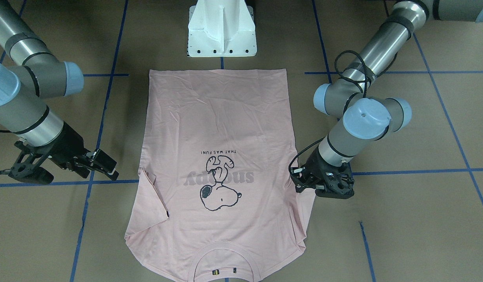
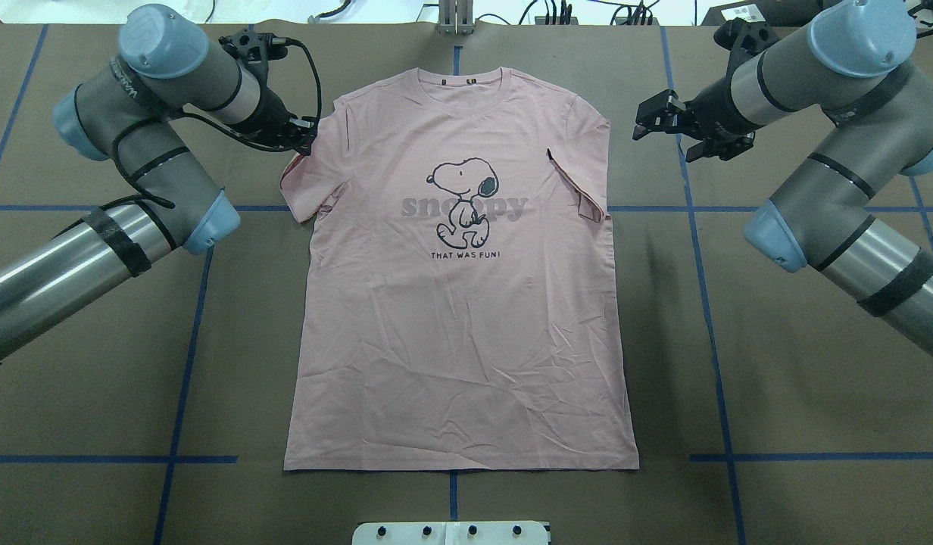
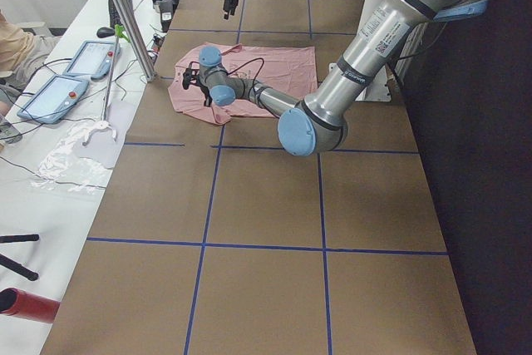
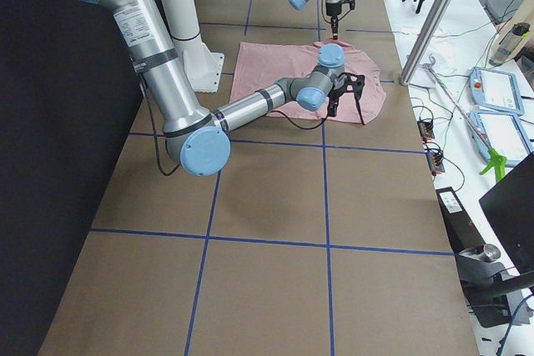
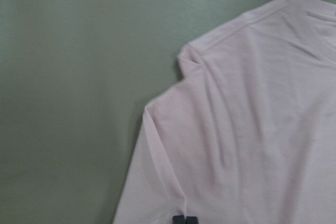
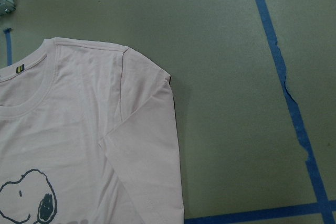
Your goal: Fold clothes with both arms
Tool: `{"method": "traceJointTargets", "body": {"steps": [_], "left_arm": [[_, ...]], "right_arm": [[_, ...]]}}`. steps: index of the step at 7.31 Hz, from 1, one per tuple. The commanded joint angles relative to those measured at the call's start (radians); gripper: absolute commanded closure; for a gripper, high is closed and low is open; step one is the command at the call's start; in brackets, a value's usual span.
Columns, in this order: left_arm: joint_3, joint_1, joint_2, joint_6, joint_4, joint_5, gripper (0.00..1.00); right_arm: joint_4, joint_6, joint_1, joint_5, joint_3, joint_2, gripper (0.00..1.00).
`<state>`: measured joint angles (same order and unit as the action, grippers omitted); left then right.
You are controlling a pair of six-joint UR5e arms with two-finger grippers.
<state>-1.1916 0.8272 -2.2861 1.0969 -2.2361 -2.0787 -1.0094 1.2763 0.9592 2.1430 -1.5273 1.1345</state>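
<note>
Pink T-shirt is lying flat, print up, on the counter. My left end effector is apparently pinching one sleeve. My right end effector is hovering open and empty, needing a matching grip opposite.

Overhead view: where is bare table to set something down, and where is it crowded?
Free: the table between the T-shirt and the left arm; likewise between it and the right arm. Crowded: beside the sleeves, where the left gripper meets the cloth and the right gripper hovers close by.
</note>
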Motion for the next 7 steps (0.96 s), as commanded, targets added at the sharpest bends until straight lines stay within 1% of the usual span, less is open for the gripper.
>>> {"method": "traceJointTargets", "body": {"steps": [1,2,3,4,5,7], "left_arm": [[0.012,-0.065,-0.038,0.049,-0.002,0.052,1.00],[0.057,-0.066,-0.067,0.049,-0.005,0.086,1.00],[0.111,-0.066,-0.106,0.051,-0.005,0.097,1.00],[0.144,-0.066,-0.143,0.052,-0.010,0.147,1.00],[0.170,-0.066,-0.162,0.054,-0.013,0.166,1.00],[0.173,-0.066,-0.164,0.054,-0.019,0.167,1.00]], "right_arm": [[0.000,0.000,0.001,0.000,0.001,0.002,0.00],[0.000,0.000,0.001,0.000,0.001,0.004,0.00],[0.000,0.000,0.001,0.000,0.001,0.004,0.00],[0.000,0.000,0.001,-0.002,0.001,0.002,0.00],[0.000,0.000,0.001,0.000,-0.001,0.002,0.00],[0.000,0.000,-0.002,-0.002,0.001,0.001,0.00]]}}
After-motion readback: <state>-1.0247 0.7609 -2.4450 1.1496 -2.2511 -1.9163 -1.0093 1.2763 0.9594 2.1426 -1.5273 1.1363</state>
